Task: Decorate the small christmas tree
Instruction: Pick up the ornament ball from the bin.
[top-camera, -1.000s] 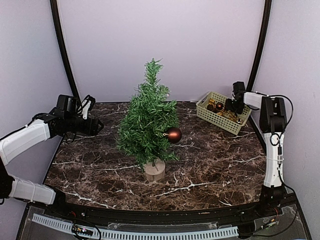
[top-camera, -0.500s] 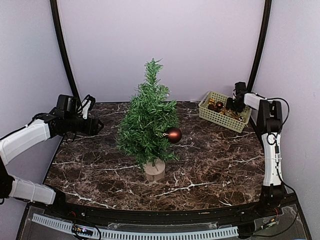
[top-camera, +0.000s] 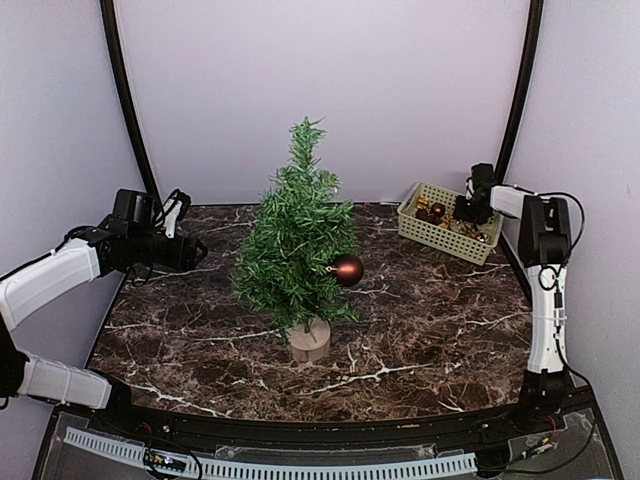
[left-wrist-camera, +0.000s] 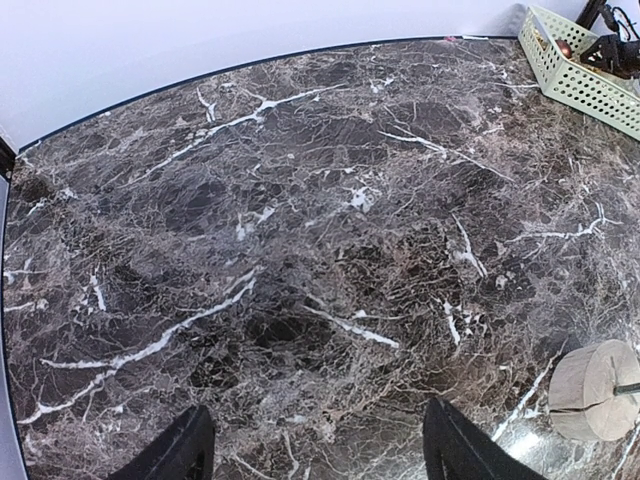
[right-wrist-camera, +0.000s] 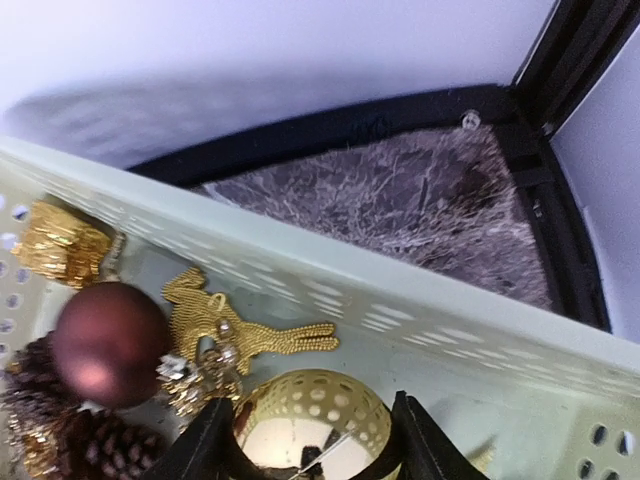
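The right pincer (right-wrist-camera: 307, 408) has narrowed around the gold ball (right-wrist-camera: 300, 425) in the basket (top-camera: 440, 236), upper right; whether it grips yet I cannot tell. The left pincer (left-wrist-camera: 315, 412) hangs wide and empty. The tree (top-camera: 297, 245) stands centre frame with 1 brown ball (top-camera: 347, 269); a 2nd ornament seems next.

The marbled tabletop (left-wrist-camera: 300, 250) is gleaming glossily. The small christmas tree (top-camera: 296, 240) is showing a matt wooden base (left-wrist-camera: 597, 390), and the basket (right-wrist-camera: 330, 290) is looking like smooth plastic.
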